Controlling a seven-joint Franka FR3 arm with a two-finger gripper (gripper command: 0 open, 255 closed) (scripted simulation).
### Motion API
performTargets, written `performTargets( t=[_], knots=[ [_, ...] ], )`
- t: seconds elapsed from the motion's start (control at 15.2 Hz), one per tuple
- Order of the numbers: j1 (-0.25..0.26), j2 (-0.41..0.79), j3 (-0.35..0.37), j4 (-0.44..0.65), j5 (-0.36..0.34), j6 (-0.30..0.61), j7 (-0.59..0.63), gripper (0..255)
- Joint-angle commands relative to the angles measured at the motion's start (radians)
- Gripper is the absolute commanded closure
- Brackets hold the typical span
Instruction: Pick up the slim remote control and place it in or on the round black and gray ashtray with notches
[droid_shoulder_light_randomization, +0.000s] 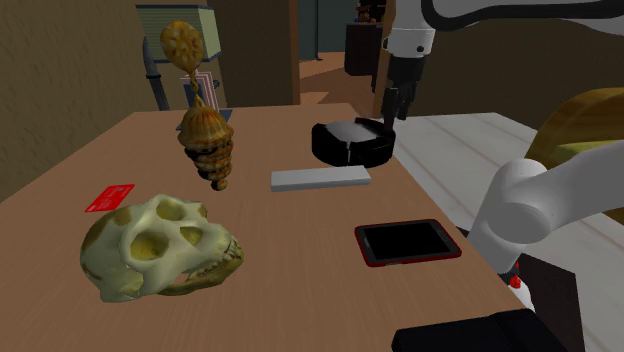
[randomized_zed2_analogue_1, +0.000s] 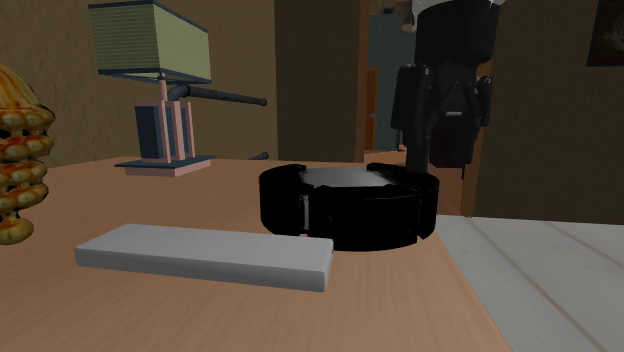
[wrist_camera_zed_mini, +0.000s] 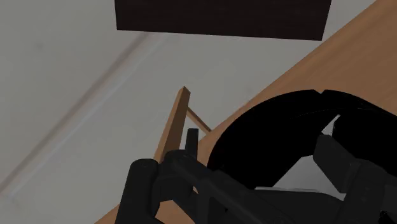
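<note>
Where table (droid_shoulder_light_randomization: 300, 225) ends, ashtray (droid_shoulder_light_randomization: 348, 146), end effector (droid_shoulder_light_randomization: 387, 117) above

brown wall (droid_shoulder_light_randomization: 50, 80) | pale plank floor (randomized_zed2_analogue_1: 560, 270) | wooden table (droid_shoulder_light_randomization: 300, 232) | dim light

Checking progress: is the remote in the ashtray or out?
Out: the remote lies flat on the table, beside the ashtray.

Table (droid_shoulder_light_randomization: 300, 240): wood grain, matt. Remote (droid_shoulder_light_randomization: 320, 179), frame centre: plain grey, smooth, matt. Ashtray (droid_shoulder_light_randomization: 350, 143): black, smooth. Skull (droid_shoulder_light_randomization: 160, 245), lower left: pitted, rough. Tablet (droid_shoulder_light_randomization: 405, 241): glossy black screen.
</note>
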Motion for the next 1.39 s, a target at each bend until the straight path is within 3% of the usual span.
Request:
performTargets(
  t=[0.0, 0.66, 1.32],
  knots=[
    [0.0, 0.0, 0.0, 0.0, 0.0, 0.0, 0.0, 0],
    [0.143, 0.218, 0.134, 0.123, 0.084, 0.093, -0.052, 0],
    [0.261, 0.429, 0.274, 0.284, 0.122, 0.147, -0.101, 0]
  ],
)
